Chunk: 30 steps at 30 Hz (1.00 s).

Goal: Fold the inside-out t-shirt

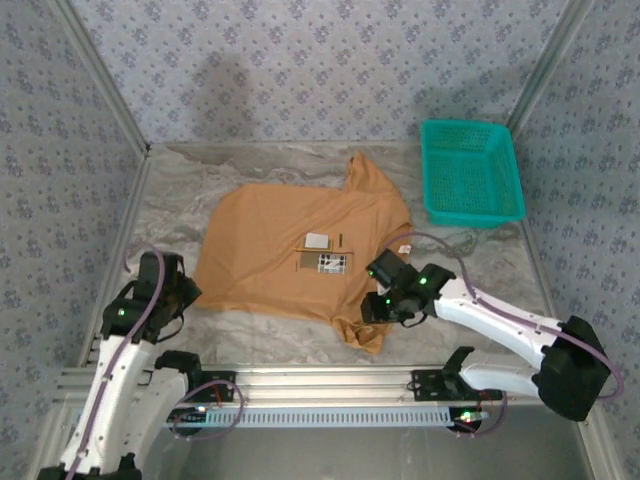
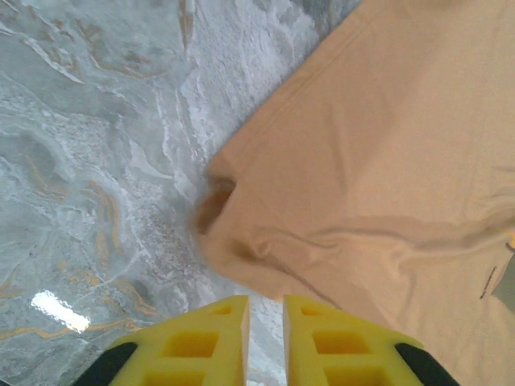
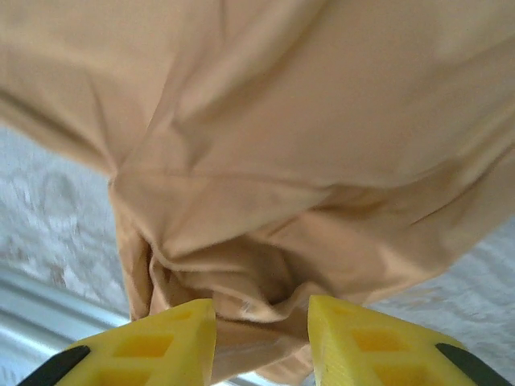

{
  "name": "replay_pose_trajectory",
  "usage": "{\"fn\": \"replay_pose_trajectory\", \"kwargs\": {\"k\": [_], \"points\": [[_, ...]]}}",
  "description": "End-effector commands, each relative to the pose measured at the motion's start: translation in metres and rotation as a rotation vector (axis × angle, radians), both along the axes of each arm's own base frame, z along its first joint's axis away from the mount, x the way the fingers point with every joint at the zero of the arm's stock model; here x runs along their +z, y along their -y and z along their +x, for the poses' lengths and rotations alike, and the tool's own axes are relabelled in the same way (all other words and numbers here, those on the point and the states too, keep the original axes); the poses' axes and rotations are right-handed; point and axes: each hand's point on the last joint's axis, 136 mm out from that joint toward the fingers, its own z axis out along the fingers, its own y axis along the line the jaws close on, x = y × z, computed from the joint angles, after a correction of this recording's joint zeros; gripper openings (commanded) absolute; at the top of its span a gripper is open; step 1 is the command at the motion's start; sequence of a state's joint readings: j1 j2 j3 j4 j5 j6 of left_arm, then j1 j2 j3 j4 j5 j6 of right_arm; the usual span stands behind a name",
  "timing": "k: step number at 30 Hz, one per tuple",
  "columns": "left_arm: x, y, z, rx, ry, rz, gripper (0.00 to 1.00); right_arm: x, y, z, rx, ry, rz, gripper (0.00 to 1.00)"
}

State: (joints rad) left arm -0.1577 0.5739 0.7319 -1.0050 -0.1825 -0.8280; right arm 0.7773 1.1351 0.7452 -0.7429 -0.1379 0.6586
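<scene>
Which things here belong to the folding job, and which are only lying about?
For the job:
- t-shirt, orange-tan, spread on the table
- white label on it

Lying about:
- teal basket, far right, apart from the t-shirt

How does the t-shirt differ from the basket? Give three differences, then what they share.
The t-shirt is orange-tan cloth; the basket is teal plastic mesh. The t-shirt lies spread flat and wrinkled; the basket stands upright, keeping its shape. The t-shirt is mid-table, the right claw at its near edge; the basket sits apart in the far right corner. Both rest on the marbled table.
</scene>
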Motion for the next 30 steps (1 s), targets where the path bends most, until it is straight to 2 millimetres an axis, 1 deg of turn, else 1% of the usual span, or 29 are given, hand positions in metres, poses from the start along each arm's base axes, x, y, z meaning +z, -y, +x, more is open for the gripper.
{"fn": "replay_pose_trajectory", "kwargs": {"k": [1,3,4,5,9,11,12,13,15,17,19,22,23,25,27,30], "points": [[0.013,-0.017,-0.015,0.076,0.055,0.040,0.26,0.008,0.017,0.014,-0.086,-0.001,-0.013,0.39],[0.020,-0.016,-0.012,0.066,0.108,0.042,0.22,0.007,0.022,0.022,-0.127,-0.010,-0.006,0.41],[0.021,-0.013,-0.006,0.044,0.123,0.035,0.19,0.007,0.021,0.026,-0.139,-0.010,0.001,0.42],[0.019,-0.004,0.004,0.001,0.126,0.013,0.18,0.005,0.019,0.031,-0.149,-0.012,0.005,0.43],[0.000,0.043,0.052,-0.172,0.031,-0.111,0.17,-0.004,0.014,0.054,-0.185,-0.032,-0.037,0.44],[-0.006,0.058,0.077,-0.232,-0.006,-0.095,0.19,-0.011,0.013,0.068,-0.203,-0.043,-0.063,0.44],[-0.007,0.065,0.093,-0.257,-0.001,-0.083,0.19,-0.017,0.012,0.075,-0.210,-0.053,-0.074,0.44],[-0.009,0.069,0.105,-0.269,-0.005,-0.074,0.19,-0.022,0.011,0.082,-0.218,-0.063,-0.084,0.44],[-0.023,0.076,0.132,-0.279,-0.029,-0.063,0.17,-0.035,0.011,0.098,-0.231,-0.088,-0.107,0.43],[-0.036,0.079,0.154,-0.282,-0.056,-0.048,0.15,-0.049,0.014,0.113,-0.248,-0.113,-0.143,0.42],[-0.052,0.081,0.175,-0.280,-0.082,-0.038,0.14,-0.059,0.016,0.131,-0.252,-0.126,-0.166,0.42],[-0.080,0.077,0.205,-0.260,-0.131,-0.049,0.12,-0.071,0.019,0.162,-0.262,-0.133,-0.188,0.42],[-0.090,0.075,0.215,-0.254,-0.154,-0.062,0.12,-0.071,0.018,0.177,-0.267,-0.126,-0.188,0.41],[-0.106,0.069,0.234,-0.237,-0.178,-0.074,0.11,-0.078,0.019,0.197,-0.275,-0.132,-0.202,0.41],[-0.125,0.056,0.254,-0.203,-0.205,-0.078,0.11,-0.084,0.021,0.217,-0.286,-0.142,-0.207,0.41],[-0.145,0.041,0.283,-0.170,-0.244,-0.094,0.10,-0.092,0.026,0.244,-0.305,-0.148,-0.217,0.41]]}}
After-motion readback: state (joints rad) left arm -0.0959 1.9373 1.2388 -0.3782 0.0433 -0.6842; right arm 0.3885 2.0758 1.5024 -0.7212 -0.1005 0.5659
